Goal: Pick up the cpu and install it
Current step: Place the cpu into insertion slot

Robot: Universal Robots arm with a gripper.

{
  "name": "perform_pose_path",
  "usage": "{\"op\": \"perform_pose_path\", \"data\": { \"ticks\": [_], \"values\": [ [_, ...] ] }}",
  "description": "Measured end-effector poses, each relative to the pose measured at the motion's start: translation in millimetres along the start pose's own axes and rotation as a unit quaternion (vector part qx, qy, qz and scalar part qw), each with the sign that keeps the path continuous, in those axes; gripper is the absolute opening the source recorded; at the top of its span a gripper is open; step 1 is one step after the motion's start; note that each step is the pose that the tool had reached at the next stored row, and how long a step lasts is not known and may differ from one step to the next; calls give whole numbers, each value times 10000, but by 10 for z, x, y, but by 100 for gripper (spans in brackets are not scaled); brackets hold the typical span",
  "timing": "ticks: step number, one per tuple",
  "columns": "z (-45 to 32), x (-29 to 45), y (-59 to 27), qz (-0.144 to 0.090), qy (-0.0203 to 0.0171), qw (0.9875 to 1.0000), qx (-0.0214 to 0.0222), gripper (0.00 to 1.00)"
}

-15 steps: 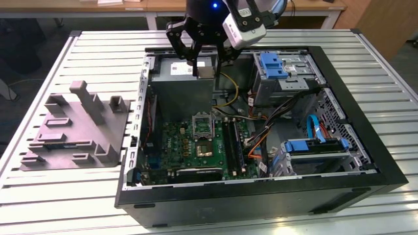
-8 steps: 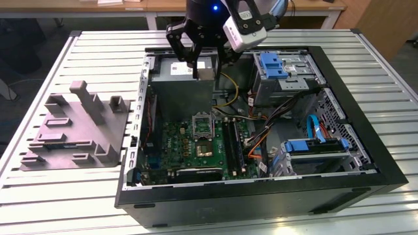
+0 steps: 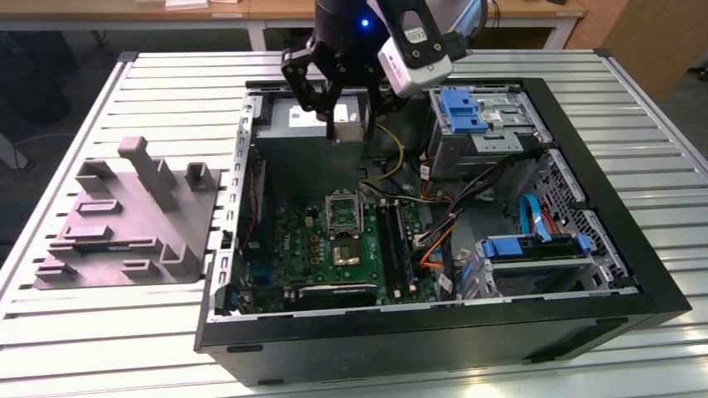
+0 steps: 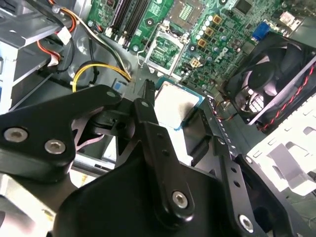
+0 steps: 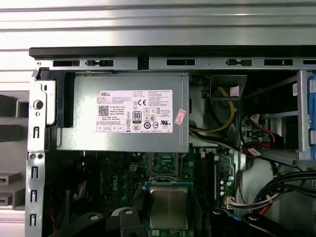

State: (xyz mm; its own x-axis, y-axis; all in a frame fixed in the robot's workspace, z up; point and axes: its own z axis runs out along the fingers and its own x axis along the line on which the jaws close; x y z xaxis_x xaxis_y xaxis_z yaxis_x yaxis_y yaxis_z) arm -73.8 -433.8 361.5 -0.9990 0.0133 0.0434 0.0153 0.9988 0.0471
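jaws clamped on the cpu (image 5: 169, 207) above the open case (image 3: 443, 344) near the white-labelled power supply (image 5: 123, 89).

In the first wrist view a white printed label (image 5: 134, 111) sits on the face of the grey power supply (image 5: 79, 113), carrying a bold heading, fine print and a row of small certification marks, with a red-and-white sticker (image 5: 180, 116) just beside it. In the exterior view that power supply lies at 12 o'clock from the green motherboard (image 3: 304, 240), and a white tag (image 3: 414, 35) with print too fine to read sits on the pale housing (image 3: 412, 62) on the arm.
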Motion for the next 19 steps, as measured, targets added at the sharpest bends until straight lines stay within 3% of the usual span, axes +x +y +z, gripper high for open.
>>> {"op": "perform_pose_path", "data": {
  "ticks": [8,19],
  "values": [
    [65,18,-5,0,10,10000,3,47],
    [80,16,-41,-2,12,10000,5,47]
  ]
}}
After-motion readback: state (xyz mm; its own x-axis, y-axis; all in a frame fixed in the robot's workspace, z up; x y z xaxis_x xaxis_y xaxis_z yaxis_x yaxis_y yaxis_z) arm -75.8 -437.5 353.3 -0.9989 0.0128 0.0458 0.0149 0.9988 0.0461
